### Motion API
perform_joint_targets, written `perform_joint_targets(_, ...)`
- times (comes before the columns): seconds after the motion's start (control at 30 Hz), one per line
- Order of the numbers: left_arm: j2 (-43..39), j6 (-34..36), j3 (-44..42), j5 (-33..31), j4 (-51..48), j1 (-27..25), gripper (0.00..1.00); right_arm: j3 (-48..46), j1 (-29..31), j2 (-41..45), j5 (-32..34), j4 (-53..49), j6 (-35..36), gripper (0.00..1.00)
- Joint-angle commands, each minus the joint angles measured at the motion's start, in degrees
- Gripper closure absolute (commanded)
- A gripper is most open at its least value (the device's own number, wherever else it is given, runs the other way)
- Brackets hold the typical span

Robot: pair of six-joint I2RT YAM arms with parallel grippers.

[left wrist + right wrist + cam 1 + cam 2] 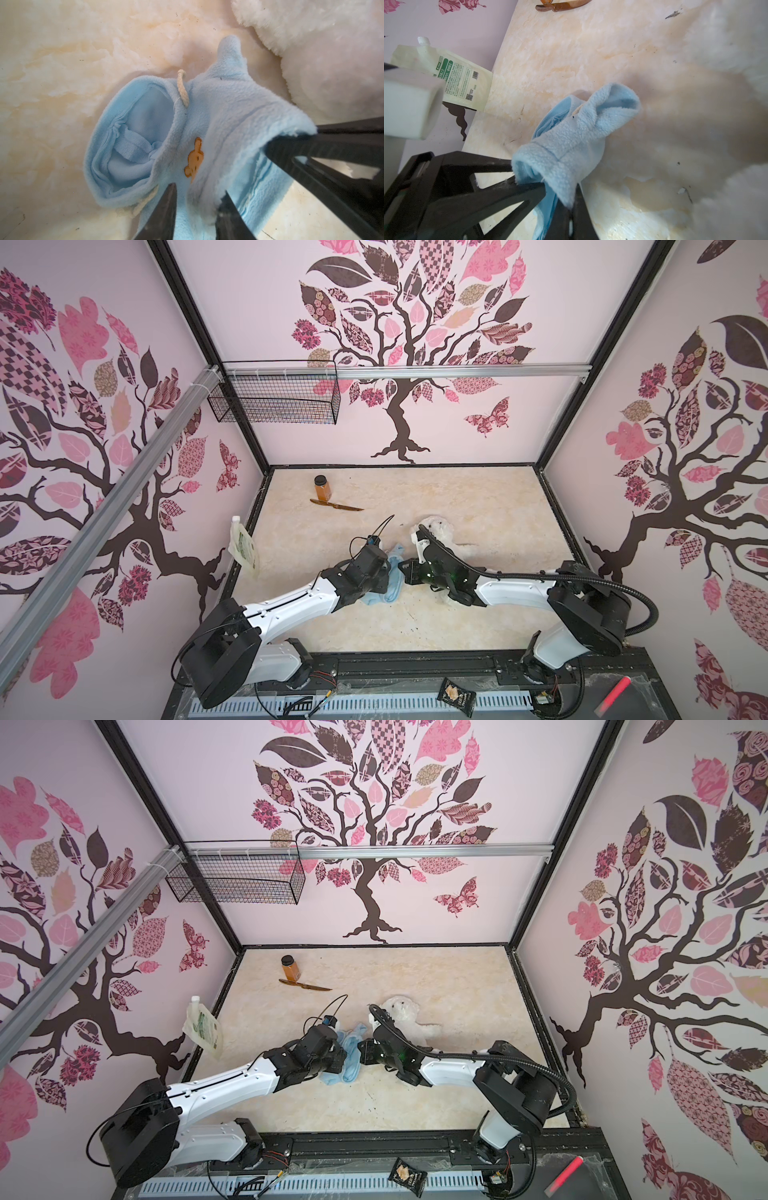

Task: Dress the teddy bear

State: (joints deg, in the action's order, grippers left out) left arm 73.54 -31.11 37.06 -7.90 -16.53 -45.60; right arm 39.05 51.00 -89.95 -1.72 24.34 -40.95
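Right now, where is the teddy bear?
In both top views the teddy bear lies on the table, slightly right of the middle, partly behind the right arm; the blue shirt is just to its left.

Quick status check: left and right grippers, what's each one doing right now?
Left gripper: jaws either side of the blue shirt; grip cannot be told.
Right gripper: shut on the blue shirt's edge.

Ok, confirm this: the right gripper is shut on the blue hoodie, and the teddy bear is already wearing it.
Wrong on the last part. The teddy bear is not wearing the blue hoodie: the left wrist view shows it empty, beside the bear. The right gripper is shut on the hoodie's edge.
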Motion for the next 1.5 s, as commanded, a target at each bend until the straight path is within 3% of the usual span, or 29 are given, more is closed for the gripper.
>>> perform_joint_targets(0.0,-0.9,0.4,1.5,-0.6,-1.4,-0.1,0.71,2.3,-0.6,0.9,1.1,-1.8,0.8,1.00)
perform_joint_targets(0.23,-0.5,1.1,1.6,-1.4,-2.1,-0.1,0.79,2.6,-1.1,1.2,0.9,-2.4,1.2,1.00)
perform_joint_targets(0.73,4.1,3.5,4.0,1.2,1.8,0.7,0.87,2.7,-1.2,0.4,-2.1,-0.7,1.0,1.00)
perform_joint_targets(1.2,5.4,3.0,3.9,5.2,4.2,3.0,0.80,2.2,-1.2,0.4,-3.0,1.1,0.1,0.99)
perform_joint_targets(1.27,5.4,2.9,3.8,5.4,4.3,3.0,0.83,2.1,-1.2,0.5,-2.8,1.1,0.1,0.99)
perform_joint_targets(1.4,3.9,2.9,3.6,5.9,3.2,3.7,1.00,1.8,-1.8,0.6,-1.4,-0.1,0.6,0.97)
perform_joint_targets(1.47,1.8,2.1,3.2,7.3,2.5,5.2,1.00,1.3,-2.7,0.7,-0.8,-0.8,1.1,0.96)
